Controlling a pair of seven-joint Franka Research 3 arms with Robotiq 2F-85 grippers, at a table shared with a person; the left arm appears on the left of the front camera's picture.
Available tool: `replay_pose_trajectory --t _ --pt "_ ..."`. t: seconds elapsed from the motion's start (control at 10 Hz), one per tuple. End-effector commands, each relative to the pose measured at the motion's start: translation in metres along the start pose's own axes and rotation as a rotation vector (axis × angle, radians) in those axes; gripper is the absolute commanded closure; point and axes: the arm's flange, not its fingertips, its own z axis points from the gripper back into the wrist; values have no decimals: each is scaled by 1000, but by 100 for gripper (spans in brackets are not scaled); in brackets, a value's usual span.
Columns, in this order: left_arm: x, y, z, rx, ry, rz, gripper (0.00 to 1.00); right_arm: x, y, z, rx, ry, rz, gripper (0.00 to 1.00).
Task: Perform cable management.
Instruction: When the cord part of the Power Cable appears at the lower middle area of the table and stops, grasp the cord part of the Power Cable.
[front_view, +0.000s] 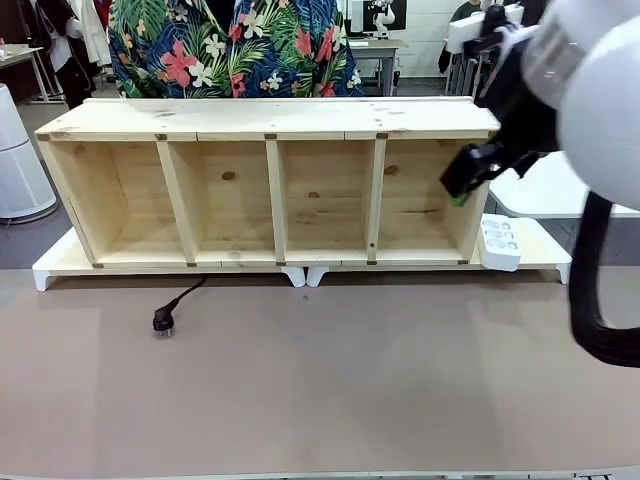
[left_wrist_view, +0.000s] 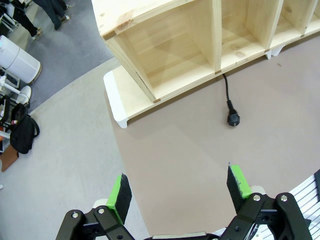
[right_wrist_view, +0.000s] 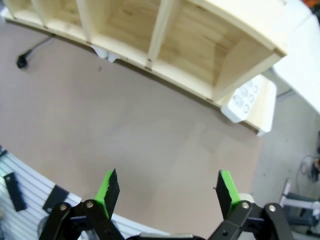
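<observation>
The cable (front_view: 165, 320) slips under the shelf (front_view: 270, 118) — rest hidden; left tool (left_wrist_view: 179, 187), right tool (right_wrist_view: 167, 187) wide, empty.

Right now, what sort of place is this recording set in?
Probably a lab or workshop: a test table carrying an open wooden shelf unit, a desk with a monitor behind the person, and bare grey floor.

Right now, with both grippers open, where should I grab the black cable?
Take the cable just behind its plug, from straight above, jaws across it. That stretch lies flat on the table, clear of the wooden shelf it disappears under. The left gripper looks nearer.
</observation>
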Motion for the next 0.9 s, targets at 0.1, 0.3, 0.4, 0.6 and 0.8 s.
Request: replay_pose_trajectory --t 0.1,0.3,0.4,0.6,0.8 --pt "0 -1 0 1 4 -1 0 35 43 -1 -44 66 -160 0" --pt "0 -1 0 1 4 -1 0 63 69 -8 -34 65 -271 0" --pt "0 -1 0 1 4 -1 0 66 84 -13 -24 75 -280 0" --pt "0 -1 0 1 4 -1 0 85 103 -25 -32 94 -391 0" --pt "0 -1 0 1 4 -1 0 100 133 -42 25 132 -497 0"
